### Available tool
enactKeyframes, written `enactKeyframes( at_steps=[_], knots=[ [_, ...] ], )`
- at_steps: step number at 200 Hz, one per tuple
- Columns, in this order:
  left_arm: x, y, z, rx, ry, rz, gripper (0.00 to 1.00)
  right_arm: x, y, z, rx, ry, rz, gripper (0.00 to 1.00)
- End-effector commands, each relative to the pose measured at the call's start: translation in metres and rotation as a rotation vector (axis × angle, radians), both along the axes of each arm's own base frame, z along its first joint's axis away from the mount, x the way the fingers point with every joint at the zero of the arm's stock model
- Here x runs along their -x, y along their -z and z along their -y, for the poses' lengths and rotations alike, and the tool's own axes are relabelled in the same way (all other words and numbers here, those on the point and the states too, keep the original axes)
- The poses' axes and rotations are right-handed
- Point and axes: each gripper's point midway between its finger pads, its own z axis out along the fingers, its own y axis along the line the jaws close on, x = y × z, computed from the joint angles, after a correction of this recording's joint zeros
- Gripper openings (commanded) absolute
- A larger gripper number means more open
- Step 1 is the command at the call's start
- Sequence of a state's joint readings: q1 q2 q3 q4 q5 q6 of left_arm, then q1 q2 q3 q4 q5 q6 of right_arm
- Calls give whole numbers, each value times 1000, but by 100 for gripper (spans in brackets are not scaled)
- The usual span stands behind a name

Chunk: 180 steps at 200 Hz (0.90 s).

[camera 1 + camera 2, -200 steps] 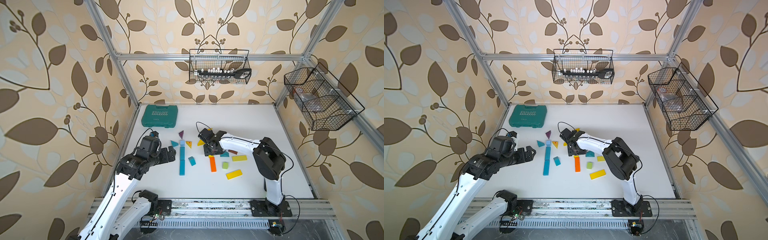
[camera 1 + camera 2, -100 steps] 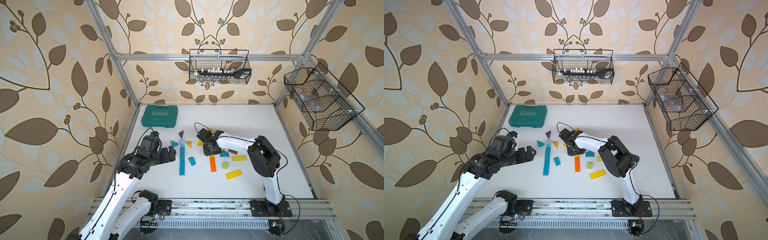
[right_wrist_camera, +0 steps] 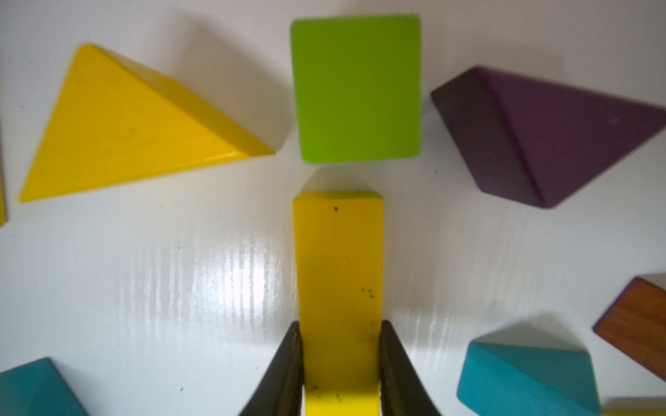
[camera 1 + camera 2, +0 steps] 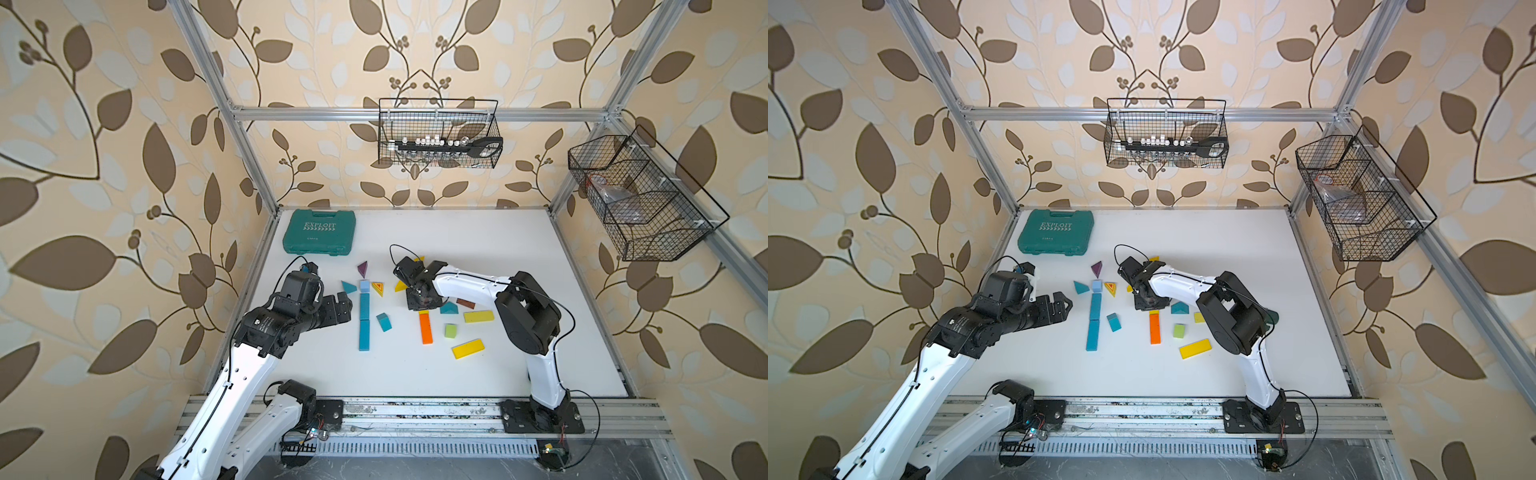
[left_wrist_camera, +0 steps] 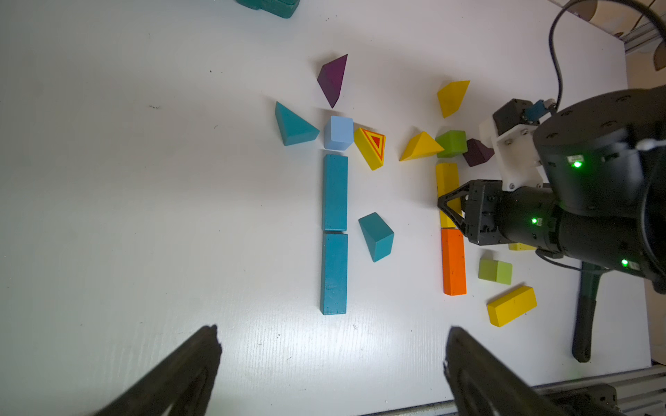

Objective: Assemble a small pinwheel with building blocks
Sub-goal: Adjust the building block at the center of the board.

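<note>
Now right pincer (image 3: pixel 340 326) pinches long yellow wooden bar (image 3: pixel 338 259).
Just closed — bar can shift toward green wooden cube (image 3: pixel 356 90) ahead; left pincer (image 5: pixel 331 329) spread.

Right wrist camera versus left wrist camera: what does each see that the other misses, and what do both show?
Only the right wrist view shows a brown wooden block and the teal wooden wedge beside it. Only the left wrist view shows the open left gripper, two long teal wooden bars end to end, a pale blue cube and an orange bar. Both show the right gripper shut on the long yellow wooden bar, a green cube, a yellow wedge and a dark purple wedge.
</note>
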State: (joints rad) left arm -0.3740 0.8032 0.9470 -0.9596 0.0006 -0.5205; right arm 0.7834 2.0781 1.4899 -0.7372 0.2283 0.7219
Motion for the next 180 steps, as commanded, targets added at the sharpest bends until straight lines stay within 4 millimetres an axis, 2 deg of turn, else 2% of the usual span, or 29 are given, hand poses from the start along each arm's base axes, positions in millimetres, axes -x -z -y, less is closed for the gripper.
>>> enactKeyframes(
  at_steps=[1, 62, 82, 101, 114, 121, 144, 180],
  knots=[
    [-2, -2, 0, -11, 10, 17, 99, 5, 2, 6, 6, 55, -13, 26],
    [-2, -3, 0, -9, 9, 22, 99, 6, 0, 7, -1, 74, -6, 26],
    [-2, -2, 0, -9, 12, 21, 99, 6, 0, 7, -3, 76, -7, 32],
    [-2, -2, 0, -10, 12, 20, 99, 6, -2, 6, -8, 76, -5, 33],
    [-2, -2, 0, -9, 12, 21, 99, 5, -5, 5, -15, 76, -3, 40],
    [-2, -2, 0, -10, 12, 20, 99, 5, -8, 4, -20, 74, 0, 44],
    [-2, -2, 0, -10, 14, 20, 99, 4, -23, 1, -42, 61, 19, 44],
    [-2, 0, 1, -10, 13, 12, 99, 7, -62, 2, -93, 29, 59, 51]
  ],
)
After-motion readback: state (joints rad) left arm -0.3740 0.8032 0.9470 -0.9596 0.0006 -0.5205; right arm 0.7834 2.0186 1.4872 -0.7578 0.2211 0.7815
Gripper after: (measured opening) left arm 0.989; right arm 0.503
